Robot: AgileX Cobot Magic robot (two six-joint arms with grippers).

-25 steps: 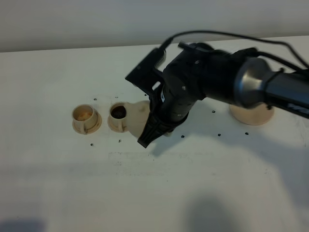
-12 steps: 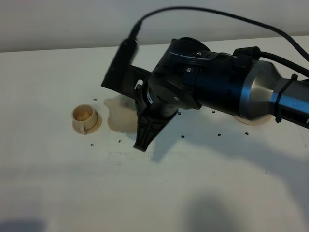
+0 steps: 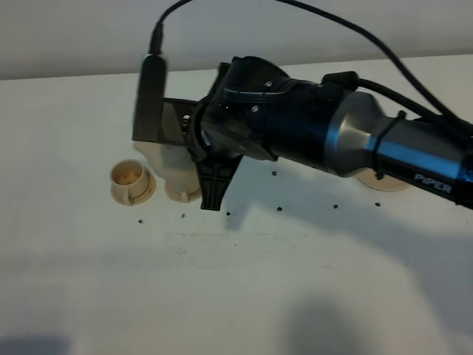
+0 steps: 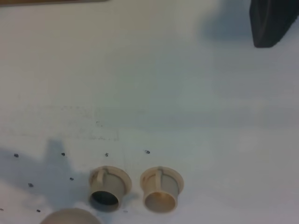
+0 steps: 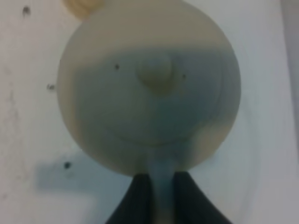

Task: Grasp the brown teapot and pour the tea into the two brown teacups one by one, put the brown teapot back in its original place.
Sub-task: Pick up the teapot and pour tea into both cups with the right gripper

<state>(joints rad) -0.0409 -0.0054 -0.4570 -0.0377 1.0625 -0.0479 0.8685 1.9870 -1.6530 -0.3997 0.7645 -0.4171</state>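
My right gripper (image 3: 209,181) reaches across to the left and is shut on the handle of the brown teapot (image 3: 165,158). The teapot is held tilted, above the right teacup (image 3: 182,194) and close to the left teacup (image 3: 131,181). In the right wrist view the teapot (image 5: 149,88) fills the frame, with its handle between my fingers (image 5: 133,200). The left wrist view shows both teacups, one dark inside (image 4: 109,189) and one tan inside (image 4: 161,189). The coaster (image 3: 392,185) lies at the right, mostly hidden behind the arm. The left gripper is mostly out of view.
The white table (image 3: 236,296) carries small dark specks (image 3: 228,214) around the cups. The right arm's body (image 3: 310,133) spans the table's middle and right. A dark part (image 4: 273,23) of the left gripper shows in the left wrist view.
The right arm has moved left and rolled its wrist. The teapot has gone from beside the right teacup to over it, hiding its opening, and closer to the left teacup.
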